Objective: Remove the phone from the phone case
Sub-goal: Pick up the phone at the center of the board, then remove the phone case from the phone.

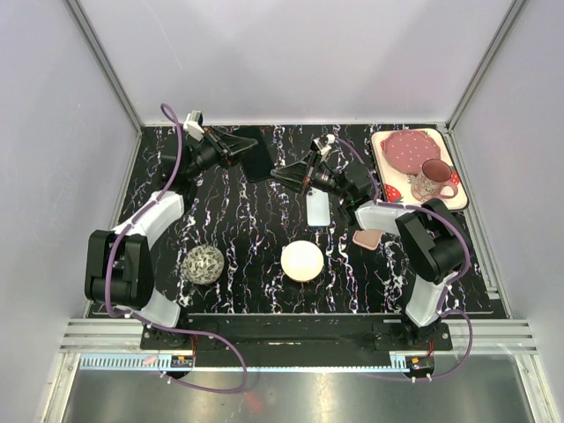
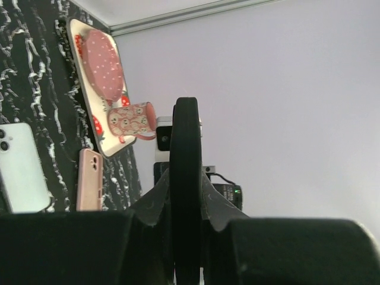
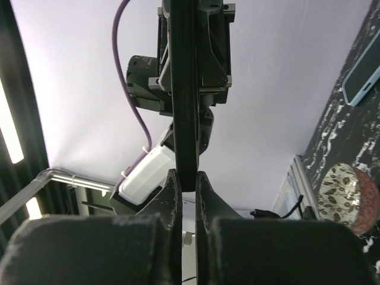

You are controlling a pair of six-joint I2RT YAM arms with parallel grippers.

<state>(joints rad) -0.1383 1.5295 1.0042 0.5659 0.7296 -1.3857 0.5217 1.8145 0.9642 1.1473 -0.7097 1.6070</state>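
From above, the black phone case [image 1: 257,154] is seen lifted over the far part of the marbled surface [image 1: 256,238], and it is gripped from both sides. The left tool [image 1: 236,148] is clamped on its left edge and the right tool [image 1: 291,174] on its right edge. Another phone [image 1: 318,209] is seen lying flat on the surface by itself, back up, just below the right tool and above a white dome [image 1: 302,261]. The phone to be taken out is still in the case.

Only the wrist views give the grip itself. In each one the case is met edge-on as a thin dark blade, with that tool's fingers pressed onto it from both sides and the opposite tool seen at the far end. The left wrist view also catches a pink cover [image 2: 90,180] lying beside the pale phone, with a patterned mug [image 2: 132,120] and a spotted pink plate [image 2: 102,65] on a tray [image 1: 377,150]. The right wrist view picks up a speckled ball [image 3: 350,205] at its lower right — seen from above, it lies near the left arm's base.

Both arms are stretched forward and angled inward, with their tools turned toward each other across the case.
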